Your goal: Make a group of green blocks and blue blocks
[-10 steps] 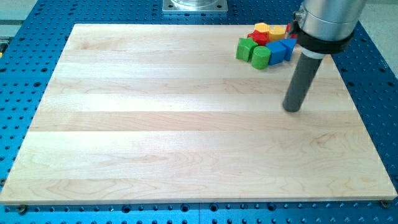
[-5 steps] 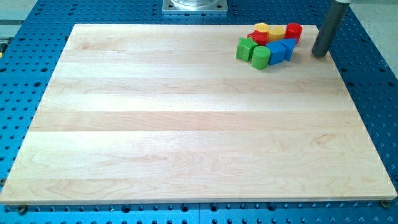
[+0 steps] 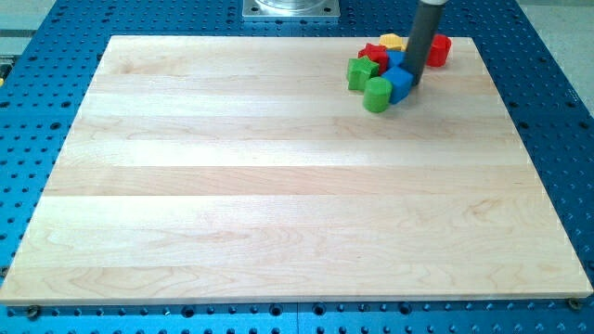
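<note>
The blocks sit in a tight cluster at the view's top right of the wooden board [image 3: 278,186]. A green cylinder [image 3: 377,94] lies lowest, with a green star-shaped block [image 3: 360,71] to its upper left. A blue block [image 3: 399,82] touches the green cylinder's right side, and a second blue block behind the rod is mostly hidden. A red block [image 3: 375,53], a yellow block [image 3: 393,41] and a red cylinder [image 3: 438,50] lie along the top. My tip [image 3: 410,83] rests against the blue block's right side.
A blue perforated table [image 3: 548,111] surrounds the board on all sides. A grey metal mount [image 3: 290,8] sits at the view's top centre. The board's right edge lies close to the cluster.
My tip moved from the right of the cluster leftward into it. The blue blocks and green cylinder shifted left and down; the red cylinder stayed behind.
</note>
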`<state>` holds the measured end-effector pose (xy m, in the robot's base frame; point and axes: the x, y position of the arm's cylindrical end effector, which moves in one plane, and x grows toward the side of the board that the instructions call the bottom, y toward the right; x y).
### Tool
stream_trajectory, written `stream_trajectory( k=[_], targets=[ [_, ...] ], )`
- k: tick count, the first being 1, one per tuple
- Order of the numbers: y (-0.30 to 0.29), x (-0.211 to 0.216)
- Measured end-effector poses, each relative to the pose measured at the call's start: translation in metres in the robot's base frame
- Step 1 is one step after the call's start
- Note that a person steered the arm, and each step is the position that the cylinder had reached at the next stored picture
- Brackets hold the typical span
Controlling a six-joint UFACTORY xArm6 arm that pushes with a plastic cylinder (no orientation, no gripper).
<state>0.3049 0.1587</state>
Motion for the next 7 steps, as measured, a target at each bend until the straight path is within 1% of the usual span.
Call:
stream_trajectory(
  k=[1,2,3,4,5,6,7],
  targets=[
    [0.01,0.008],
    [0.038,-0.012],
    [0.038,-0.056],
    [0.018,-0.068],
    [-0.032,-0.045],
    [-0.047,-0.009],
    [-0.036,-0.008]
  ],
)
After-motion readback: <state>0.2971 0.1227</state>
